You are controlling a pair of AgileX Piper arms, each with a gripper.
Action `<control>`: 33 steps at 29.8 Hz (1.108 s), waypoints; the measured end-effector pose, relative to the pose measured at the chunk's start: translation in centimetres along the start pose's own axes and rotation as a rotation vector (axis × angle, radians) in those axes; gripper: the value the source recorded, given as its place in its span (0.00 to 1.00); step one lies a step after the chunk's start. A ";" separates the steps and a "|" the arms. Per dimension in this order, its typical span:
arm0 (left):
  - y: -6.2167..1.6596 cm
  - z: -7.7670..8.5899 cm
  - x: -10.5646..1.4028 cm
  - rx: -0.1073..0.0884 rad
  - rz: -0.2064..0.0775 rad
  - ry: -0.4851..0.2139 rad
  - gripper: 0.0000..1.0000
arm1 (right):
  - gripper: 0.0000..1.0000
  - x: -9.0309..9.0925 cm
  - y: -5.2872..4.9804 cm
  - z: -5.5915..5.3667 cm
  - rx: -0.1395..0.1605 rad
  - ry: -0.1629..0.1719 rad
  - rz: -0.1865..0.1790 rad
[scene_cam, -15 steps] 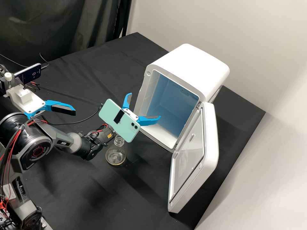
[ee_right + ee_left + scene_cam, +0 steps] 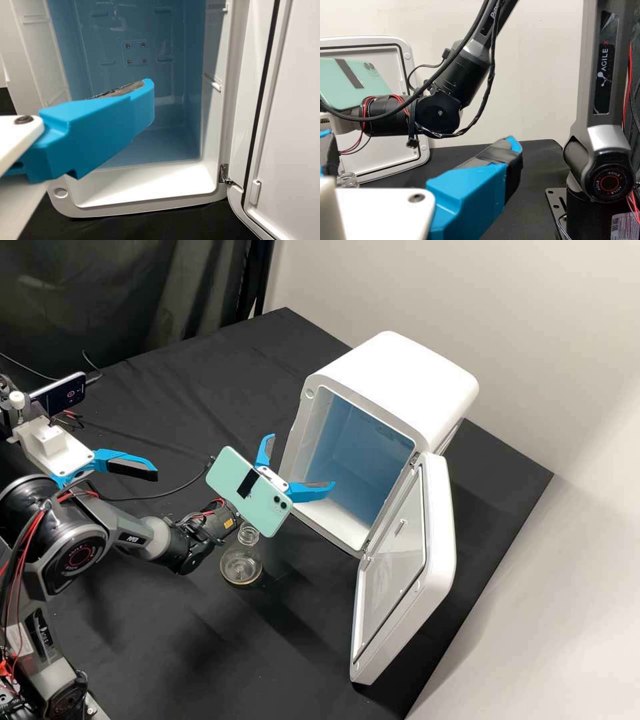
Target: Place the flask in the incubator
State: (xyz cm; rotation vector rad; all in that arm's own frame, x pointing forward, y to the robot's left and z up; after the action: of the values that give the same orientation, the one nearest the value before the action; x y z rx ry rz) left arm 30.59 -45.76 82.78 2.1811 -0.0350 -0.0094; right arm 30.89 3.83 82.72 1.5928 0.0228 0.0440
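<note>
High view: nothing has visibly shifted since the earlier frame. The flask stands on the desk in front of the open incubator. The right gripper, spread and empty, hangs at the incubator's mouth.
Left wrist view: the left gripper is released and holds nothing.
Right wrist view: the incubator's blue inside lies just ahead.

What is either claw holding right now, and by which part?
Nothing. Both are open and empty: the right claw at the incubator mouth, the left claw farther off. The flask sits on the bench.
</note>
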 end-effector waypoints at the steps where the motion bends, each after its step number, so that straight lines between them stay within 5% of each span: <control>1: 0.00 0.0 0.0 0.000 0.000 0.000 1.00 | 1.00 0.0 0.0 0.0 0.000 0.000 0.000; 10: 0.26 -2.1 -0.1 0.004 0.008 0.068 1.00 | 1.00 0.0 0.0 0.0 0.000 0.000 0.000; 33: -0.78 -6.7 0.2 -0.012 -0.022 0.211 1.00 | 1.00 0.0 0.0 0.0 0.000 0.000 0.000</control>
State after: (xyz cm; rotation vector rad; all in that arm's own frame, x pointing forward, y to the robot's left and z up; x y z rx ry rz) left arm 30.97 -39.81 85.99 2.1597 0.1087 0.2069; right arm 30.89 3.83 82.72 1.5928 0.0228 0.0440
